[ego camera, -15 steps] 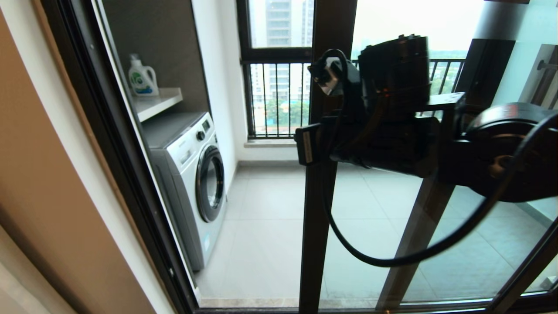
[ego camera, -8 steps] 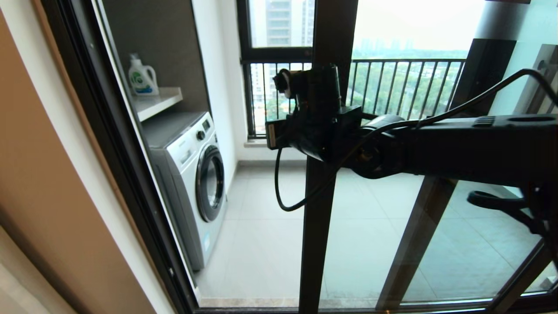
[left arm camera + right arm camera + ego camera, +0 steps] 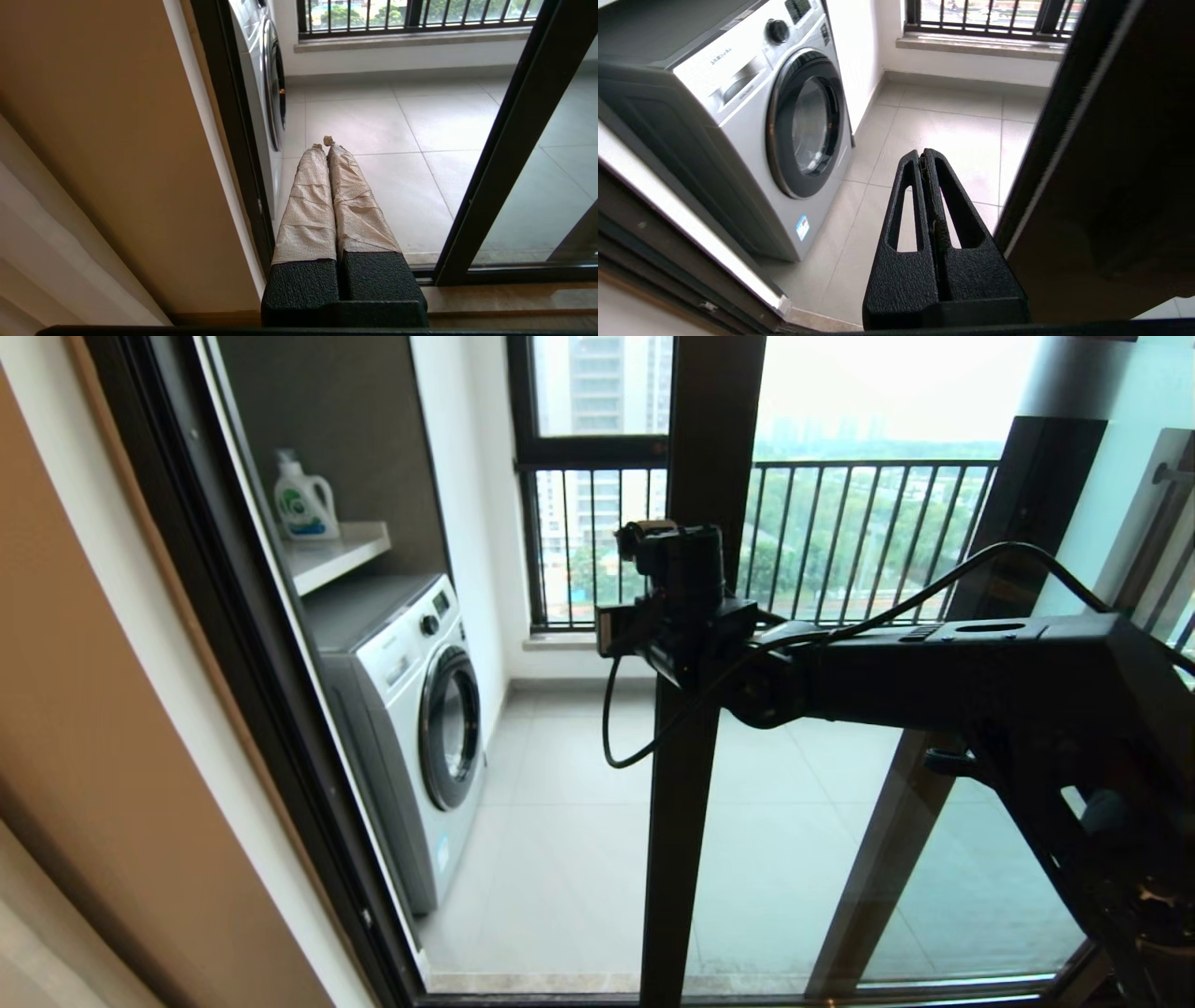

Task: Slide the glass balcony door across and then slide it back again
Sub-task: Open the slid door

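Note:
The glass balcony door (image 3: 677,859) stands part-way across, its dark upright edge in the middle of the head view with open doorway to its left. Its bar handle is hidden behind my right wrist (image 3: 686,616), which reaches in from the right and sits against that upright at mid-height. In the right wrist view, my right gripper (image 3: 923,156) is shut on nothing, just left of the door's dark edge (image 3: 1064,116), pointing at the balcony floor. My left gripper (image 3: 323,142), with tape-wrapped fingers, is shut and empty, held low near the sill beside the door frame (image 3: 509,140).
A white washing machine (image 3: 420,709) stands on the balcony at the left, with a detergent bottle (image 3: 303,504) on a shelf above it. The black-railed outer window (image 3: 597,541) is at the back. A fixed dark-framed panel (image 3: 896,840) lies right of the door. A beige wall (image 3: 112,756) borders the left.
My right arm has swung down from close before the camera and stretched forward, so its wrist now sits at the door's upright. The door's upright has not shifted.

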Motion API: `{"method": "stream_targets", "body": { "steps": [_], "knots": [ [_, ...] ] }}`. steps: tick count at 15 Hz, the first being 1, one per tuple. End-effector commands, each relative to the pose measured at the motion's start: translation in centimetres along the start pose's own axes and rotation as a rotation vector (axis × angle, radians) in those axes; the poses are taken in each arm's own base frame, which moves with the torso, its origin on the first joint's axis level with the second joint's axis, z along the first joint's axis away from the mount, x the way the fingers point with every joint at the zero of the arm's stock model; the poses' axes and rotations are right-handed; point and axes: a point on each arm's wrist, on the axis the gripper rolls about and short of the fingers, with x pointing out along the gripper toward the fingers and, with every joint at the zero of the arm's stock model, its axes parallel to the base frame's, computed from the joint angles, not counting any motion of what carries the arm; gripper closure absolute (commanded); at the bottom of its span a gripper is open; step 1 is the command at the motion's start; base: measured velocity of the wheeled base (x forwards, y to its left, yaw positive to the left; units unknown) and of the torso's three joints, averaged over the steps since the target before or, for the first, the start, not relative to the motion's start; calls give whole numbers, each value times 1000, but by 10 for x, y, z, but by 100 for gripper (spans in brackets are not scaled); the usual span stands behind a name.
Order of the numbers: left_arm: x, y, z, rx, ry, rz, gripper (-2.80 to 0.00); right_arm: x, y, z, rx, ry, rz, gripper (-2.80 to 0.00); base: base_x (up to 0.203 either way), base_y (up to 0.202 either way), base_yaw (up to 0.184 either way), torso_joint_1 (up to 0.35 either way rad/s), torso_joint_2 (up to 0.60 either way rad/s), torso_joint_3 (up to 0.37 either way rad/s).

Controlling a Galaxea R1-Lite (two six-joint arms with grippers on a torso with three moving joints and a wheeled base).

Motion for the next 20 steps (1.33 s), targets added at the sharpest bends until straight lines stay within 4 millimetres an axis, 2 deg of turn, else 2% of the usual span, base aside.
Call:
{"method": "stream_targets", "body": {
  "steps": [1,8,16,20],
  "knots": [
    [0,0,0,1,2,0,0,3,-3,-3,1,2,-8,0,0,0,0,0,0,0],
    [0,0,0,1,2,0,0,9,-27,4,20,-26,-60,0,0,0,0,0,0,0],
    [0,0,0,1,2,0,0,4,-39,12,21,-33,-80,0,0,0,0,0,0,0],
    [0,0,0,1,2,0,0,1,-49,7,14,-4,-100,0,0,0,0,0,0,0]
  ]
}}
